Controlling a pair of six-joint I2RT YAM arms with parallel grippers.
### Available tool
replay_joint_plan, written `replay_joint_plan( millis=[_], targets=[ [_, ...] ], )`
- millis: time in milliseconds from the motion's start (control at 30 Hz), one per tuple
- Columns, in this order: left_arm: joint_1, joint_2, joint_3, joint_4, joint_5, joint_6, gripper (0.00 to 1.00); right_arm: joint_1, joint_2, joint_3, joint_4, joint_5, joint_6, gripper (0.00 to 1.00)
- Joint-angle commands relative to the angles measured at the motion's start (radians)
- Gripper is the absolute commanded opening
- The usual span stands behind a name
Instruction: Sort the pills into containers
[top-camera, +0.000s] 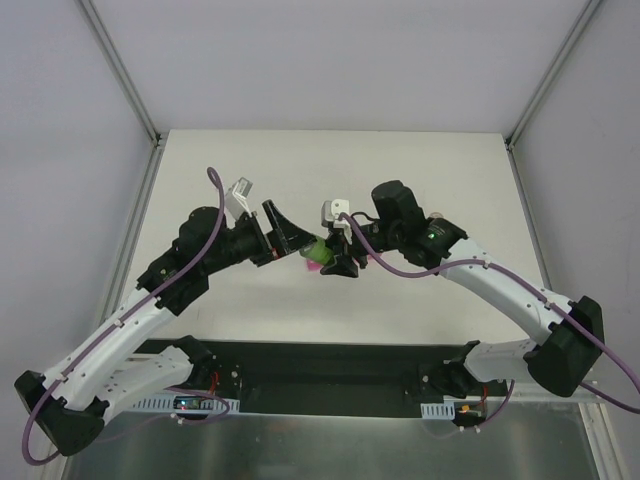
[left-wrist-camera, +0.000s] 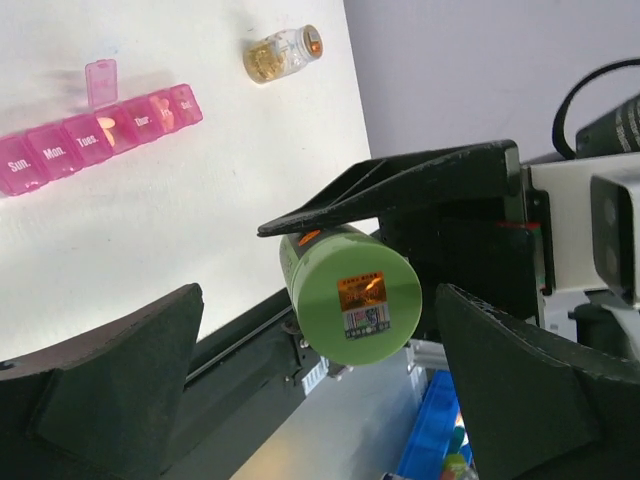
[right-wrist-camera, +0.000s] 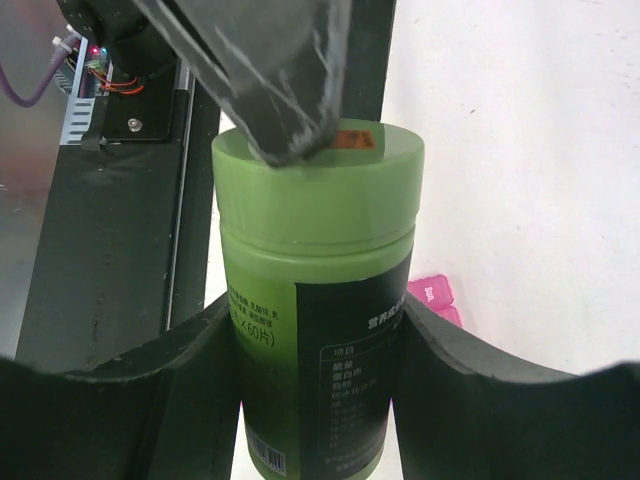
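My right gripper (right-wrist-camera: 315, 400) is shut on a green pill bottle (right-wrist-camera: 300, 250) with a black label, gripping its body and holding it above the table. The bottle's green cap (left-wrist-camera: 360, 300) points at my left gripper (left-wrist-camera: 320, 400), which is wide open, its fingers (left-wrist-camera: 110, 390) on either side of the cap and apart from it. The pink containers strip (left-wrist-camera: 60, 150) lies on the white table with one lid (left-wrist-camera: 101, 80) standing open. A corner of the strip shows in the right wrist view (right-wrist-camera: 435, 295). In the top view both grippers meet at the bottle (top-camera: 316, 252) mid-table.
A small clear vial (left-wrist-camera: 283, 53) with an orange cap lies on its side beyond the strip. A black base strip (top-camera: 320, 365) runs along the table's near edge. A blue bin (left-wrist-camera: 430, 440) sits below that edge. Grey walls enclose the table.
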Motion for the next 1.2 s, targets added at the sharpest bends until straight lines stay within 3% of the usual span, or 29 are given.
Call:
replay_joint_plan(
  millis=[0,133,333,500,733,867,1167],
  targets=[
    [-0.038,0.029,0.037,0.039,-0.101,-0.084,0.99,0.012,-0.029,0.013,0.021,0.034,-0.028,0.08],
    [-0.048,0.063,0.053,0.038,-0.103,-0.089,0.97,0.014,-0.022,0.013,0.021,0.038,-0.027,0.07],
    [-0.055,0.087,0.059,0.038,-0.093,-0.113,0.83,0.015,-0.019,0.011,0.024,0.044,-0.024,0.07],
    [-0.056,0.11,0.073,0.039,-0.051,-0.123,0.56,0.014,-0.017,0.011,0.024,0.046,-0.022,0.08],
    [-0.056,0.12,0.096,0.039,0.028,-0.063,0.36,0.015,-0.009,0.014,0.024,0.029,-0.011,0.07],
    [-0.055,0.133,0.126,0.029,0.117,0.094,0.24,0.014,-0.005,0.022,0.012,-0.028,-0.007,0.07],
    [-0.022,0.228,0.208,-0.053,0.483,0.504,0.17,0.014,0.02,0.03,0.002,-0.344,0.021,0.07]
  ],
)
